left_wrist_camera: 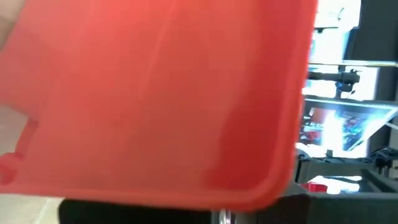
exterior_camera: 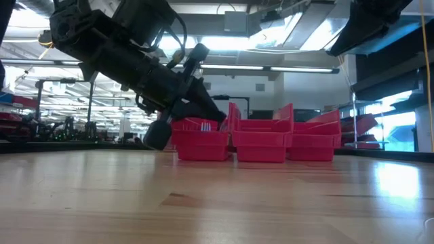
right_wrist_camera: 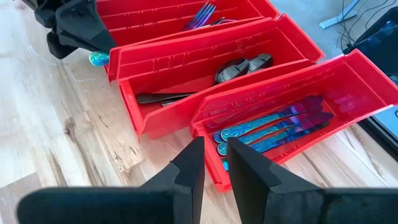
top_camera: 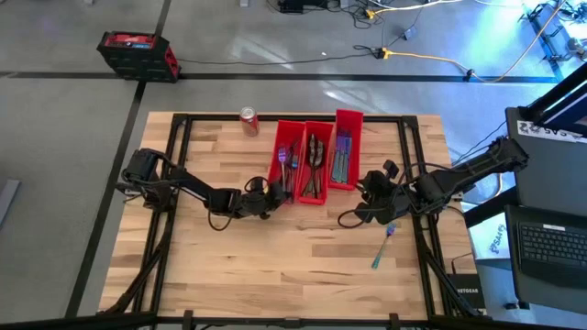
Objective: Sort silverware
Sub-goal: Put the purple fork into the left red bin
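Left tool (top_camera: pixel 272 195) shut against fork bin (top_camera: pixel 286 147) — apparently holding cutlery

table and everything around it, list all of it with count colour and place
bins: three, red, side by side at the table's far middle
forks: several, blue-purple, in the left bin
spoons: several, dark, in the middle bin
knives: several, teal-purple, in the right bin
fork: one, teal, loose on the table near the right arm
soda can: one, red, far edge of the table
table: one, light wood
case: one, red and black, on the floor beyond the table
laptop: one, dark, right of the table
left gripper: shut, at the left bin's near end
right gripper: fingers slightly apart, empty, facing the bins
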`<state>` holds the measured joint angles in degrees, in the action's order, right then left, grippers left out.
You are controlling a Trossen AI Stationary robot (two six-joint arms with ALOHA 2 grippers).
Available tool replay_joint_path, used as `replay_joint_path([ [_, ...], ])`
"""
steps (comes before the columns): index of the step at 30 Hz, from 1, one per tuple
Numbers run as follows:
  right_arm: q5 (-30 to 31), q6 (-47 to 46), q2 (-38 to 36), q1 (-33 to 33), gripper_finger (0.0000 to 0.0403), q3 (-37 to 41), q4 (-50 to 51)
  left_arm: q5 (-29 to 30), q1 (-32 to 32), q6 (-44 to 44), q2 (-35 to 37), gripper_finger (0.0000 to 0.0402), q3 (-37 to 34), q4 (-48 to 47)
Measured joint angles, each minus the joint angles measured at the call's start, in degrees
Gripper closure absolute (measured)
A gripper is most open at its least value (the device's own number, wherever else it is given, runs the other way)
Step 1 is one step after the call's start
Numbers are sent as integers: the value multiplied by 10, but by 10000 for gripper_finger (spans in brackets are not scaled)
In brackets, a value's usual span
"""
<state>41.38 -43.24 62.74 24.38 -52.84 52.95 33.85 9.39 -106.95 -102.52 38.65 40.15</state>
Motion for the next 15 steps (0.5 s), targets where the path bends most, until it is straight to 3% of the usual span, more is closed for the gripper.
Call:
replay_joint_path([
  [15,-15,0,0,0,349,0,-2,-21,11,-12,0,400,0,209],
])
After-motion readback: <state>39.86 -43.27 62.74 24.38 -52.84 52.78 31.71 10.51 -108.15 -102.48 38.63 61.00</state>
